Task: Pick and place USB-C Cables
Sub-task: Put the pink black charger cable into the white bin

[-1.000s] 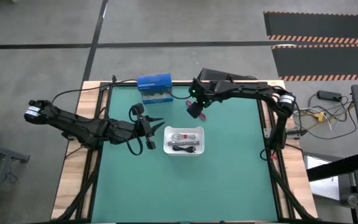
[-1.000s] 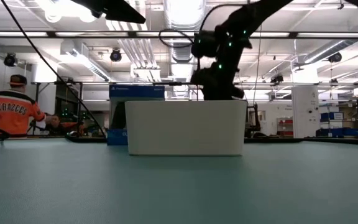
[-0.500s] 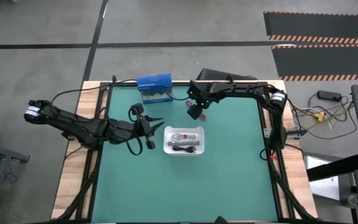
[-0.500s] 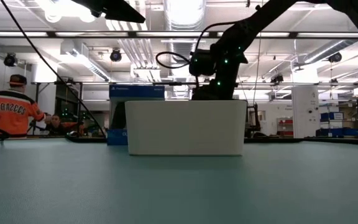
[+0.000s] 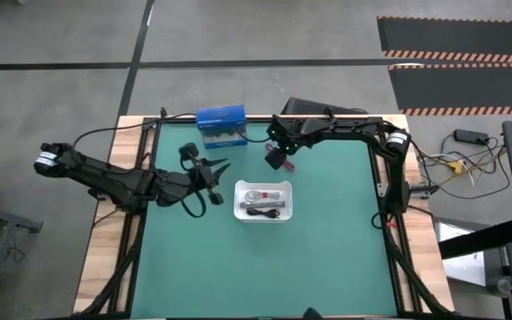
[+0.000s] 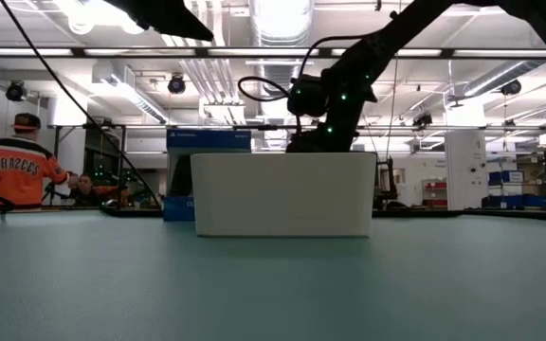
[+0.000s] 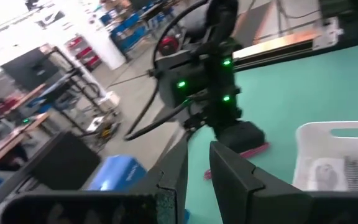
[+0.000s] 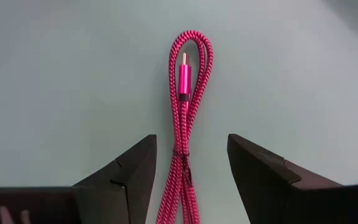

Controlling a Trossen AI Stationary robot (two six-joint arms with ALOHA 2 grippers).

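While the magenta cable (image 8: 183, 118) lies as before on the green mat (image 5: 327, 249), at 12 o'clock from the white tray (image 5: 263, 214), the right gripper (image 5: 280, 161) has come lower over it, jaws part open, holding nothing. Braided, folded, long axis between the fingers. The left gripper (image 5: 210, 175) has narrow, empty jaws.

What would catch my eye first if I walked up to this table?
Likely the bright magenta braided cable lying on the green mat, with the right gripper open astride it near the table's far side. Next, the small white plastic tray mid-table holding bundled cables, with the left gripper raised beside it.
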